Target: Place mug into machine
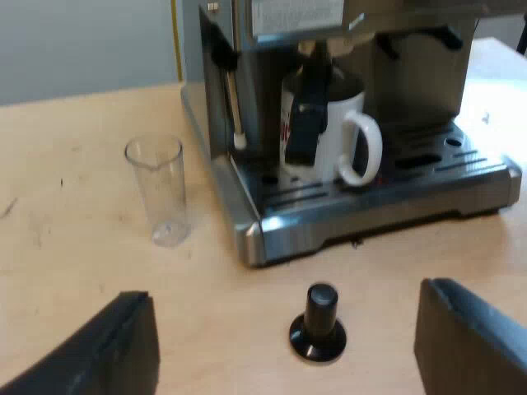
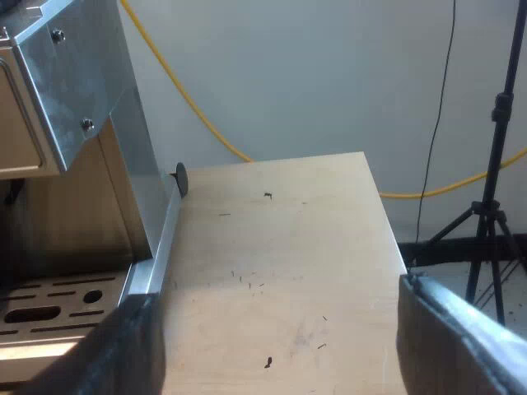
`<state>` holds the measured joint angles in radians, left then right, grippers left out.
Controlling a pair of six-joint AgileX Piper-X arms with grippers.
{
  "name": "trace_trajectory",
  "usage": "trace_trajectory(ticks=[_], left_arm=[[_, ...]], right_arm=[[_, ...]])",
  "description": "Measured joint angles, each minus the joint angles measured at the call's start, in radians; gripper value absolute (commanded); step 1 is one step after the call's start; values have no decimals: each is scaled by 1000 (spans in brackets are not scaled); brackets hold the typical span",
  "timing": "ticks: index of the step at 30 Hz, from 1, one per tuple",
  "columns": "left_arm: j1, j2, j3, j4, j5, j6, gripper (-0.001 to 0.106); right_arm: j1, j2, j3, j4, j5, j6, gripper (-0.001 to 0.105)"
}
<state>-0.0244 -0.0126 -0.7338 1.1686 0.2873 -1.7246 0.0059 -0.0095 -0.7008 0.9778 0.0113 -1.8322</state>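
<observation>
1. Espresso machine (image 1: 428, 90): brushed metal with a satin sheen; its side panel (image 2: 74, 82) is smoother and brighter
2. Mug (image 1: 338, 123): white, glossy, glazed-looking
3. Measuring glass (image 1: 156, 189): clear and smooth; glass or plastic, cannot tell
4. Tamper (image 1: 319, 322): black, smooth, slightly glossy
5. Table (image 1: 82, 271): pale wood, matt, lightly scuffed and speckled
6. Left gripper (image 1: 284, 300) and right gripper (image 2: 276, 304): fingers (image 1: 115, 354) black, matt, plastic-looking

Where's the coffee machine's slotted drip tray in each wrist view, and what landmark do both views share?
Left wrist view: the drip tray lies at the coffee machine's base, with the mug standing on it, beyond the tamper.
Right wrist view: the drip tray sits below the machine's metal side panel, next to the table.
Shared landmark: the wooden table beside the machine.
</observation>
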Motion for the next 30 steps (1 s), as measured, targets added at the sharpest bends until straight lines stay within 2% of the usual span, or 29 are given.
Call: trace_trajectory(ticks=[6,15,24,30], left_arm=[[0,0,21,-10,-21,2,66],[0,0,152,-185,-57,4,66],[0,0,244,-188,-64,4,66],[0,0,250,-186,-64,4,66]], right_arm=[[0,0,1,0,0,1,62],[0,0,95,1,-51,8,62],[0,0,145,0,-51,8,62],[0,0,173,8,-51,37,62]])
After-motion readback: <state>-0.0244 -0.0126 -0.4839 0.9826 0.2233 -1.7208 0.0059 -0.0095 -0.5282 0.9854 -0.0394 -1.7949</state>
